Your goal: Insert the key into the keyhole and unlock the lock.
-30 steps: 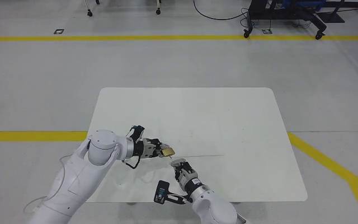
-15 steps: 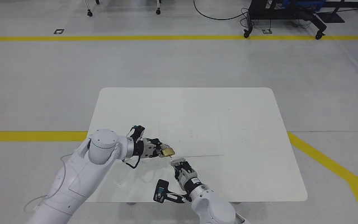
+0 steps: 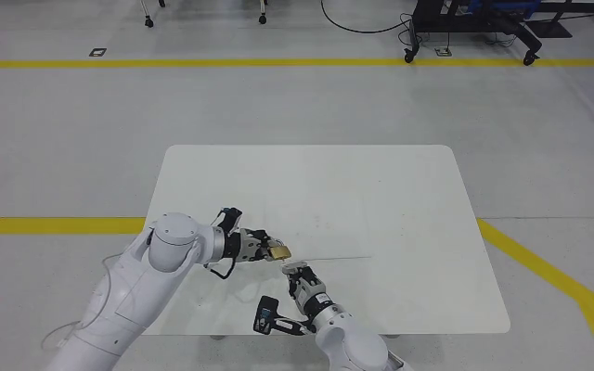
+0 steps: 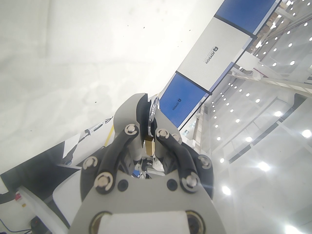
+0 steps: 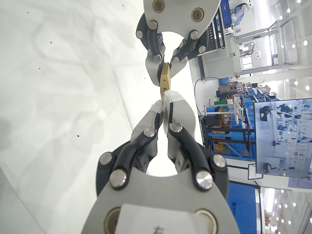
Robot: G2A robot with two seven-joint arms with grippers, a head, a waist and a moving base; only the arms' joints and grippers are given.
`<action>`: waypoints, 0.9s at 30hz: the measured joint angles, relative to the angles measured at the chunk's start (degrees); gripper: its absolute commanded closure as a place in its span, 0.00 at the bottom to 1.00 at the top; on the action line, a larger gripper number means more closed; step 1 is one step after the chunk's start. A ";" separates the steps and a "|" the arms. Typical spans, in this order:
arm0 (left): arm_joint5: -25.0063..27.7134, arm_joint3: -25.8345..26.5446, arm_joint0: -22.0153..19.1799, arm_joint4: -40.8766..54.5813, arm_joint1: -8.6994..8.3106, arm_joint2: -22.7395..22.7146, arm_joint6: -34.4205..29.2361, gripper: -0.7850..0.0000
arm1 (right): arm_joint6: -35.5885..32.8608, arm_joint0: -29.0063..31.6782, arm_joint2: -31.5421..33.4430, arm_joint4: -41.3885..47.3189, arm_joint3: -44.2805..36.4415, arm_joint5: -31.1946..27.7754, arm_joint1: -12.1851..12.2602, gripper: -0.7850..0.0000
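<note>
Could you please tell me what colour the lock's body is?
Brass gold; the right wrist view shows the lock best.

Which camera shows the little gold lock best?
The right wrist view: the lock faces it, pinched in the left gripper. The left wrist view catches just a brass sliver in that grip; the top view shows a tiny gold speck.
</note>
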State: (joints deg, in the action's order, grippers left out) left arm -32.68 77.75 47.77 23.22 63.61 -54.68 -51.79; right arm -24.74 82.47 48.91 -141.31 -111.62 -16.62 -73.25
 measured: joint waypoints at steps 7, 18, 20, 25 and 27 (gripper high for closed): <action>-0.44 0.37 -0.01 -0.16 0.07 0.29 0.62 1.00 | 0.11 0.20 0.17 -0.30 0.05 -0.14 -0.26 1.00; 0.11 -0.28 0.08 0.80 0.06 0.21 -0.65 1.00 | -0.72 -0.09 0.83 0.76 0.51 -0.50 -0.81 1.00; 0.19 -0.48 0.00 0.88 0.06 0.27 -1.02 1.00 | -0.77 -0.11 0.92 0.88 0.60 -0.53 -0.90 1.00; 0.67 -0.84 -0.10 1.20 0.09 0.31 -1.34 1.00 | -0.56 -0.21 1.42 2.67 0.54 -1.47 -1.14 0.77; 0.70 -0.87 -0.12 1.16 0.09 0.33 -1.30 1.00 | -0.73 -0.23 1.60 3.01 0.40 -1.67 -1.21 0.75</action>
State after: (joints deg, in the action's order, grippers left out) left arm -31.98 76.88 47.65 24.38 63.71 -54.35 -53.10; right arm -25.48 82.24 50.51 -138.29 -111.22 -18.29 -74.46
